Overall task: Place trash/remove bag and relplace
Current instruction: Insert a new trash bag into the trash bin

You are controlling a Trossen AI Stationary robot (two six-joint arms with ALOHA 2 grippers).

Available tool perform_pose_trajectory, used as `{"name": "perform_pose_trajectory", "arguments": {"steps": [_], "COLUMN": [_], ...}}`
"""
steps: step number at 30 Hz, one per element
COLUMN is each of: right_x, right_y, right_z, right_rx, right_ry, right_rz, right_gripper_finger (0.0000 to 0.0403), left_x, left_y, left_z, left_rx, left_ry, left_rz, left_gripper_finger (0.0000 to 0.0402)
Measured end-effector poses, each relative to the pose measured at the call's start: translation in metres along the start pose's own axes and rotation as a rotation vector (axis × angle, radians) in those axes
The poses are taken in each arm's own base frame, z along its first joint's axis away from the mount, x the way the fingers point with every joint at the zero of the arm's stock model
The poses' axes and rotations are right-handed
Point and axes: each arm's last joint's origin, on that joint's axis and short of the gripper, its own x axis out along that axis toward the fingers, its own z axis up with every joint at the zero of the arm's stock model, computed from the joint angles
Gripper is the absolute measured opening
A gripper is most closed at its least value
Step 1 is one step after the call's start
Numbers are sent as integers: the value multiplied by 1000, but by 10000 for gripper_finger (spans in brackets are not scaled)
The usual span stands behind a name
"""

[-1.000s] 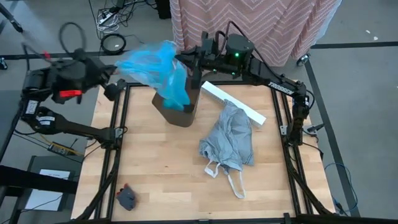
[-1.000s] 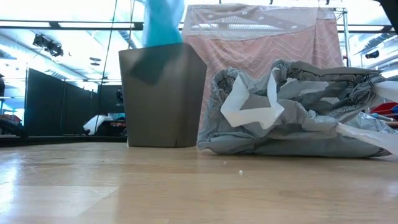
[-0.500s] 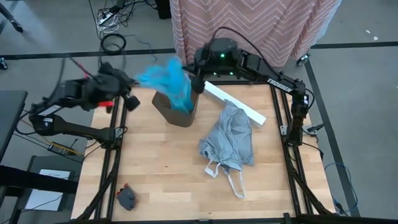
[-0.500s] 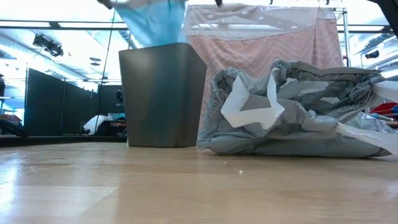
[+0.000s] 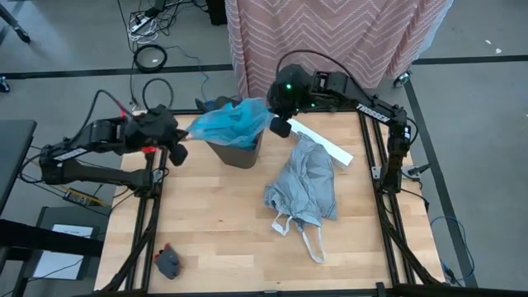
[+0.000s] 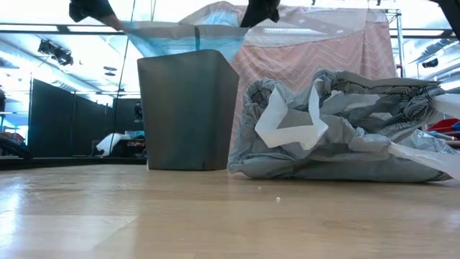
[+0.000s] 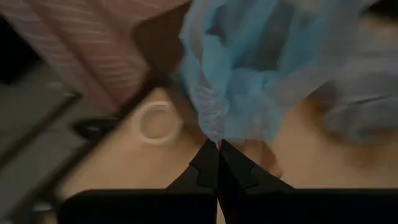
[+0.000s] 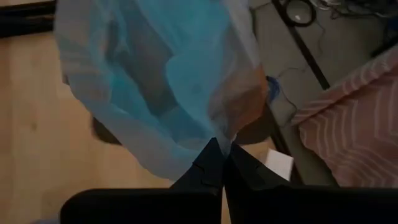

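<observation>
We hold the flimsy, slippery blue bag [image 5: 231, 124] by opposite rim edges over the bin [image 5: 235, 153], left gripper [image 5: 180, 139] and right gripper [image 5: 275, 124] jaws both pinched shut on it.

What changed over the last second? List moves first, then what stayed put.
The left gripper and right gripper came lower and drew apart, stretching the blue bag wide over the bin; both stay shut on its edges. The grey bag, white box and bin did not move.
</observation>
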Motion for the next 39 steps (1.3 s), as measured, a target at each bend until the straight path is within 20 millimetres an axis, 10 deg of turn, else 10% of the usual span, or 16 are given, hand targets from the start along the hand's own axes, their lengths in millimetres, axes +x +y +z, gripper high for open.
{"name": "perform_pose_trajectory", "arguments": {"steps": [21, 39], "right_x": [-18, 26], "right_y": [43, 78], "right_z": [-24, -52], "right_rx": [-32, -51], "right_ry": [223, 367], "right_rz": [35, 122], "right_gripper_finger": [0, 0], "left_x": [-14, 19], "left_y": [4, -6], "left_z": [-20, -43], "left_rx": [-120, -154], "left_ry": [183, 284], "left_rz": [-212, -236], "left_gripper_finger": [5, 5]}}
